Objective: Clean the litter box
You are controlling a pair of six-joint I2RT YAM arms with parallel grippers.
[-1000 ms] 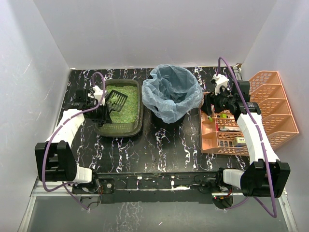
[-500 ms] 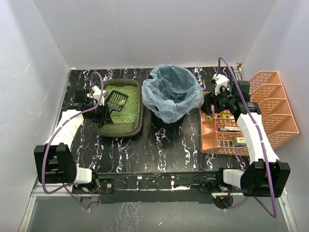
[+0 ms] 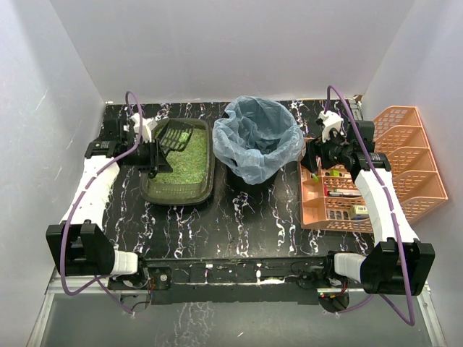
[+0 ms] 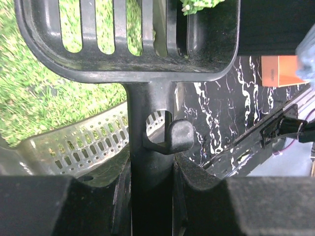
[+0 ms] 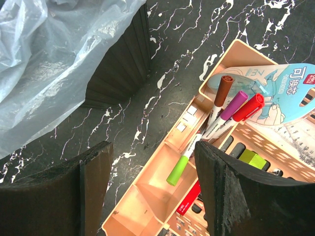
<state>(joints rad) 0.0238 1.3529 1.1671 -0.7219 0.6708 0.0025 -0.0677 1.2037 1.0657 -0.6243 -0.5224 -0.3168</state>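
The left fingers (image 4: 59, 206) are clamping the handle of the black slatted plastic scoop (image 3: 173, 135). The scoop has risen over the far end of the dark olive-green rectangular litter box (image 3: 179, 194), which is lying far left on the tabletop (image 3: 253, 217). Probably the sifting is going on. The right fingers (image 5: 221, 196) are hanging wide and empty.

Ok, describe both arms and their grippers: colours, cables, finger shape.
Both arms, left arm and right arm, have white links, black blocky joints and a purple cable looping alongside. The left gripper and right gripper have two thick, flat, matte black fingers; a white housing sits behind each.
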